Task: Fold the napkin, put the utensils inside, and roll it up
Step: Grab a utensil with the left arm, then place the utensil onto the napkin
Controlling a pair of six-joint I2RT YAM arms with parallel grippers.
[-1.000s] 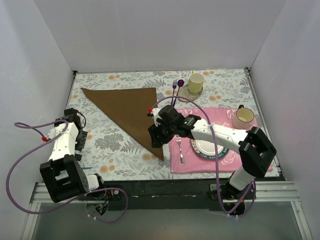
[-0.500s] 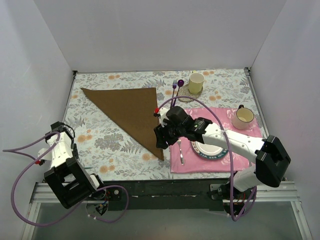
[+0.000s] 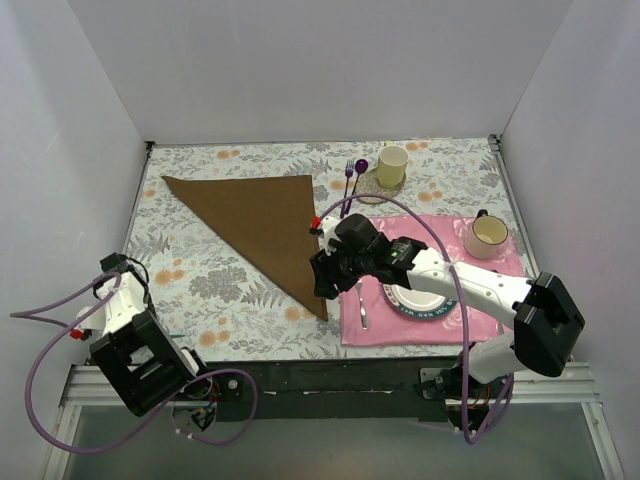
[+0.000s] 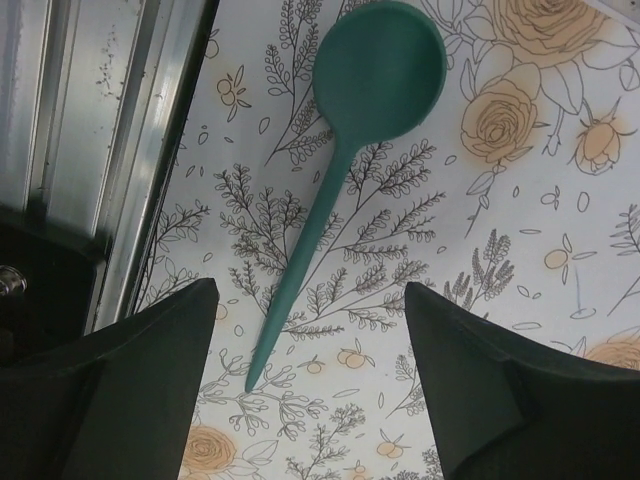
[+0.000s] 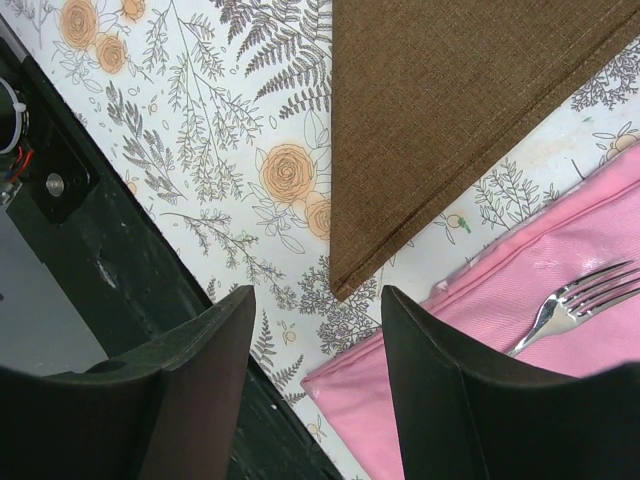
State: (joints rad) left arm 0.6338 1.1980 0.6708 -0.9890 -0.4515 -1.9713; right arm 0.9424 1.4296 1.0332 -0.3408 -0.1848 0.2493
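The dark brown napkin (image 3: 255, 225) lies flat on the floral tablecloth (image 3: 220, 290), folded into a triangle. One straight edge runs along its far side and its sharp tip points toward the arm bases. No utensil lies on it.

The right gripper (image 3: 322, 275) hangs over the napkin's right-hand edge, just short of the tip. In the right wrist view its two fingers (image 5: 190, 400) stand apart with nothing between them, so it is released. Below it are the napkin's tip (image 5: 450, 100) and bare tablecloth.

Just right of the napkin's tip starts the pink rose-patterned placemat (image 3: 500, 300). A silver fork (image 3: 358, 300) lies on the mat's edge nearest the napkin, and its tines show in the right wrist view (image 5: 570, 305). A plate (image 3: 415, 298) lies beyond the fork, and a mug (image 3: 487, 235) stands at the mat's far corner, well away from the napkin.

Beyond the napkin's far right corner lie a purple fork (image 3: 349, 175) and a purple spoon (image 3: 360, 168), with a pale yellow cup (image 3: 392, 165) just past them.

Well to the left of the napkin's tip, the left gripper (image 3: 112, 265) points down at the tablecloth. Its wrist view shows a teal spoon (image 4: 340, 150) lying flat. The handle runs between the spread fingers (image 4: 150, 380), which touch neither side, so this gripper (image 4: 310, 300) is released as well.
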